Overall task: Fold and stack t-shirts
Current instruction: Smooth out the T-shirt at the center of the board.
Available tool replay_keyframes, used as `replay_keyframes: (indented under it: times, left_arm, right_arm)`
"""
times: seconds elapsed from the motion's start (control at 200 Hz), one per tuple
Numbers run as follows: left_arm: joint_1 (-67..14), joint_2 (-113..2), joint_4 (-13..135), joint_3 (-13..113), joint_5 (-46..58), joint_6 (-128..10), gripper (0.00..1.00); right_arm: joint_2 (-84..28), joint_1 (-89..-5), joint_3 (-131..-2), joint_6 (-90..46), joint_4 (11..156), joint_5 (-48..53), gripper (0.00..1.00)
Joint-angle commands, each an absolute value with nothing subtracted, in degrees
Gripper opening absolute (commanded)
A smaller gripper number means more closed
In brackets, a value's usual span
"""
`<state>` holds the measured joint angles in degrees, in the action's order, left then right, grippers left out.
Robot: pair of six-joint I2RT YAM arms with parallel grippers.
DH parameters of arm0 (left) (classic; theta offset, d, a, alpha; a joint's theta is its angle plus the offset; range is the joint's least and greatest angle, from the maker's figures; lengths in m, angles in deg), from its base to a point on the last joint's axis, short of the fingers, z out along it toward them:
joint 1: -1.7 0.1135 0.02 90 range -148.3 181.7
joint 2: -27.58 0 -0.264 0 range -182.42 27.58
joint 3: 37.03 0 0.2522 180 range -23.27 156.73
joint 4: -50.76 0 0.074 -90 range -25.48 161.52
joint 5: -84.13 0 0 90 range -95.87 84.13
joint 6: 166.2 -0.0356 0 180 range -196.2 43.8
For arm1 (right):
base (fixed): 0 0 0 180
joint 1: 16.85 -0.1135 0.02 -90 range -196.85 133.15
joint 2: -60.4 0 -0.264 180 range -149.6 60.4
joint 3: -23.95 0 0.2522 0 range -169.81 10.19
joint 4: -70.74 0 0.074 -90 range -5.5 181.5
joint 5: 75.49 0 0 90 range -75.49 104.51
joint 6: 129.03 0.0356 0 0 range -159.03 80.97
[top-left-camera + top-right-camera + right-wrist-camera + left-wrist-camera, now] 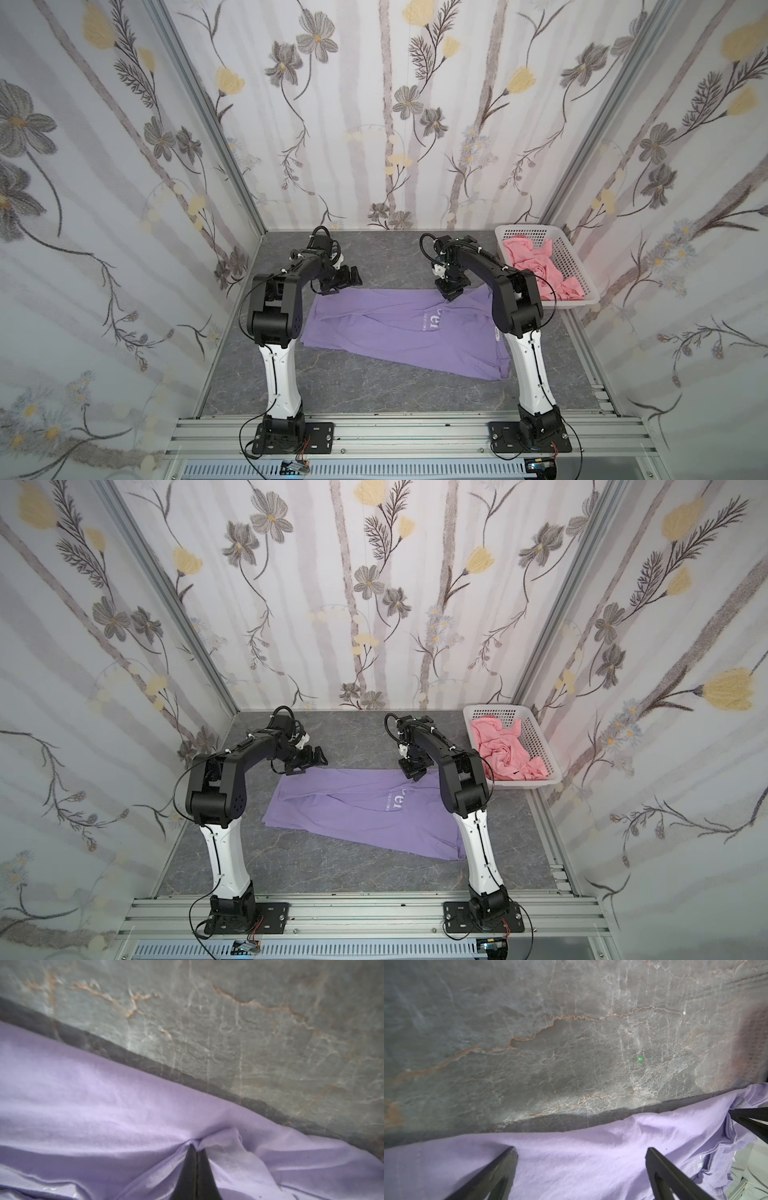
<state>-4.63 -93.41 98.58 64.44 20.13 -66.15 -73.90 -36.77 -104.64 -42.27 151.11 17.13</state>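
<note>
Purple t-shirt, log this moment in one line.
purple t-shirt: laid out | right pincer: shut on its far edge | left pincer: open over it | pink garment: in basket

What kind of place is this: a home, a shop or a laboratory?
Probably a robot laboratory cell: a left arm and a right arm are bolted to an aluminium rail, floral panels enclose the table, and a purple t-shirt lies near a white basket.
</note>
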Motion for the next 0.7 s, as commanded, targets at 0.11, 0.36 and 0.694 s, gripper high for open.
replay_keyframes:
  times: [0.11,0.36,0.694]
  left_arm:
    - [-4.5,-93.5,102.2,62.9,16.8,-66.8,1.00]
    - [-4.5,-92.9,102.3,62.3,16.7,-66.8,1.00]
    - [-4.5,-93.1,102.6,62.4,16.6,-67.0,1.00]
  right_arm:
    - [-65.5,-37.1,-101.5,-42.5,151.9,16.8,0.00]
    - [-57.5,-37.5,-94.1,-42.2,152.0,19.8,0.00]
    - [-49.6,-45.7,-83.0,-35.1,152.4,14.6,0.00]
